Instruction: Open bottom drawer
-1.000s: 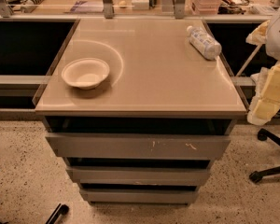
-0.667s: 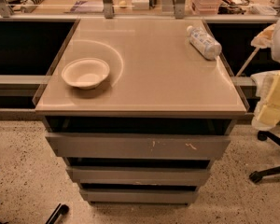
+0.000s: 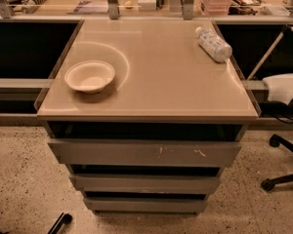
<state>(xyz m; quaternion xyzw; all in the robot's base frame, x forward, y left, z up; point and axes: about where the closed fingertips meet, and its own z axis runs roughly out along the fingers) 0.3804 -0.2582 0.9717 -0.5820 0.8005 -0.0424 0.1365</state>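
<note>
The grey cabinet has three handleless drawer fronts under a tan top (image 3: pixel 151 82). The bottom drawer (image 3: pixel 144 204) is the lowest and narrowest, with a plain flat front, and it sits closed just above the floor. Above it are the mid-sized front (image 3: pixel 145 183) and the widest front (image 3: pixel 144 152), which has white scratch marks. My gripper is out of view; no finger or arm part shows near the drawers.
A white paper bowl (image 3: pixel 89 76) sits on the left of the top and a plastic bottle (image 3: pixel 213 44) lies at the back right. An office chair with a white seat (image 3: pixel 283 87) and wheeled black base (image 3: pixel 282 178) stands at the right. The floor is speckled.
The white and yellowish arm parts that stood at the right edge have left the view, uncovering the chair seat. The drawers, bowl and bottle have not moved.
</note>
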